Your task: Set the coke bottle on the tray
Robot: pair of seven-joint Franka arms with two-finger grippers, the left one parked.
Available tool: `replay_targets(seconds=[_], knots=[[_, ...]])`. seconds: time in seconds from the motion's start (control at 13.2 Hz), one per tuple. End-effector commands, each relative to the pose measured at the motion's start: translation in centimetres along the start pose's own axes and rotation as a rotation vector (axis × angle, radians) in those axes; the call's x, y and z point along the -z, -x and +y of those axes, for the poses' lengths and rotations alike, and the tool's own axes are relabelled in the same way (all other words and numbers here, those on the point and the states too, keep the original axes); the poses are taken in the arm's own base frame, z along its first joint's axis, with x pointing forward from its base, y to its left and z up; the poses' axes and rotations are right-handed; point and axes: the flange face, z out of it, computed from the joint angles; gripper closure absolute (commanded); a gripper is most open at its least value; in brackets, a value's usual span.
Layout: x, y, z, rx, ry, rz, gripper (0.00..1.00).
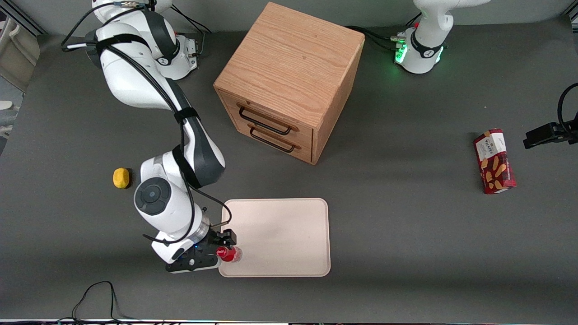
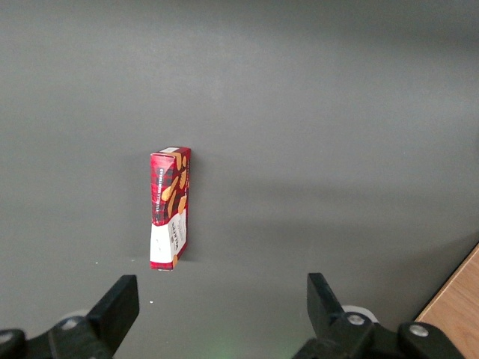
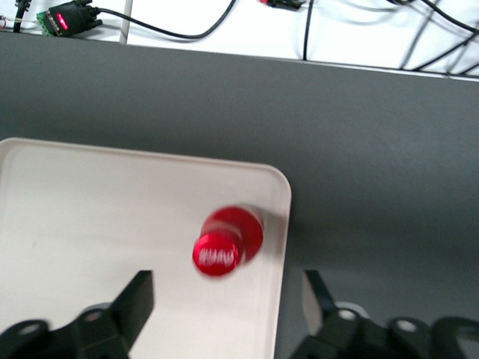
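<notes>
coke bottle (image 3: 227, 241) standing on tray (image 3: 90, 217) corner | gripper (image 3: 228, 303) hovering spread above tray | probably light, slippery; gripping nothing

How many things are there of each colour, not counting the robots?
Red: 2, the coke bottle beside the gripper and the snack box
Yellow: 1, the fruit
Cream-white: 1, the tray
Wood-brown: 1, the drawer cabinet
Total: 5

One bottle (image 1: 229, 254), one tray (image 1: 289, 234), one cabinet (image 1: 289, 81) (two drawers), one yellow fruit (image 1: 121, 178), one snack box (image 1: 494, 161), one gripper (image 1: 219, 249) over the tray's corner.
</notes>
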Motion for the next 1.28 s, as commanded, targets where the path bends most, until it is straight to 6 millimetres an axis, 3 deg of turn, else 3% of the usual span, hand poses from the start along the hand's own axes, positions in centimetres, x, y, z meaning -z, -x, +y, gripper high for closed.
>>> replay_targets(seconds=[0.0, 0.38, 0.68, 0.83, 0.98, 1.21], knots=[[9.1, 1.2, 1.2, -0.053, 0.011, -0.062, 0.0], [22.5, 5.9, 5.8, -0.098, 0.015, -0.088, 0.0], [30.2, 10.4, 14.4, -0.191, 0.006, -0.097, 0.0], [32.1, 13.4, 18.6, -0.142, 0.004, -0.118, 0.0], [32.8, 15.6, 21.5, -0.142, 0.005, -0.116, 0.0], [31.5, 18.0, 23.5, -0.128, 0.004, -0.115, 0.0]])
